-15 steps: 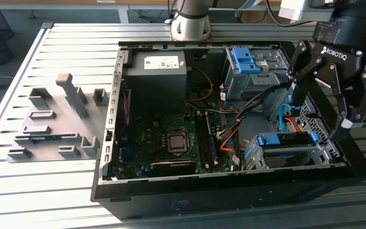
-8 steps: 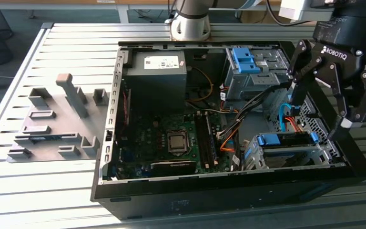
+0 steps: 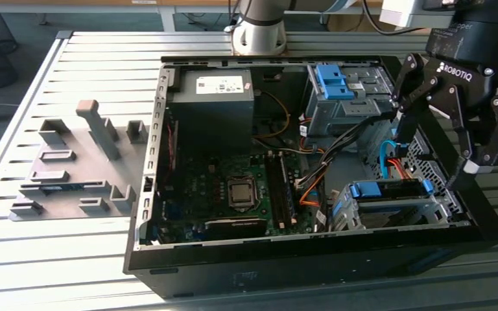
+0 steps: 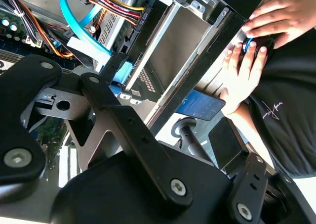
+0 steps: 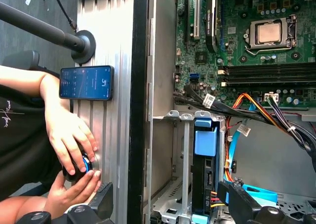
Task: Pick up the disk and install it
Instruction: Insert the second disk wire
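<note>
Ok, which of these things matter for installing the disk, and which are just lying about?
Job in hand: gripper, open over the case; disk in its blue carrier; drive cage around it.
Lying about: phone; grey fixture board; power supply; blue bracket in the other bay.
</note>
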Robot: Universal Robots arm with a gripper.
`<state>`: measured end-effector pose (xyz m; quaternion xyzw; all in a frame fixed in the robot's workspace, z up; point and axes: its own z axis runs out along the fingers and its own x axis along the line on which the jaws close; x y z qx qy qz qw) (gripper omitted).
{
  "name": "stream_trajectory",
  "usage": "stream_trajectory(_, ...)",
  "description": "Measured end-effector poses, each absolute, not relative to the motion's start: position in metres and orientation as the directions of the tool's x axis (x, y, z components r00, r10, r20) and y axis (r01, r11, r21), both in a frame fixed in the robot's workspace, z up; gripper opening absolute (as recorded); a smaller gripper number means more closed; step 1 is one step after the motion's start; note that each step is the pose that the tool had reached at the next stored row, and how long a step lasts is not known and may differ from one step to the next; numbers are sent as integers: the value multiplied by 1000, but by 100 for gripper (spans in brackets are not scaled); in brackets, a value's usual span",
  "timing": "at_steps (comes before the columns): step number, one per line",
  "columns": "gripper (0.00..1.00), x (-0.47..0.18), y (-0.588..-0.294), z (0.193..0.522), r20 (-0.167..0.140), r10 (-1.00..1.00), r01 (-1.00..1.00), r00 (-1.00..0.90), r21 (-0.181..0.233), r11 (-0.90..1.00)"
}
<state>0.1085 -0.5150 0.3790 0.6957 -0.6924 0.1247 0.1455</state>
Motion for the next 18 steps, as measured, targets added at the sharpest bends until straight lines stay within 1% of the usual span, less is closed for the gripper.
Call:
stream_trajectory(7, 98, 108, -515, 379, 375, -927, -1000, 10, 30, 1)
stream_trajectory(8, 90, 109, -515, 379, 375, -927, -1000, 10, 30, 1)
stream_trajectory(11, 90, 108, -515, 379, 375, -927, -1000, 10, 30, 1)
stream_trajectory(12, 89, 109, -515, 379, 375, -927, -1000, 10, 30, 1)
stream_trajectory(13, 82, 108, -515, 379, 375, -927, -1000, 10, 30, 1)
stream_trajectory(14, 82, 108, -515, 379, 375, -927, -1000, 10, 30, 1)
stream_trajectory(15, 76, 108, -515, 379, 374, -927, -1000, 10, 30, 1)
stream_trajectory(18, 76, 108, -515, 379, 374, -928, -1000, 10, 30, 1)
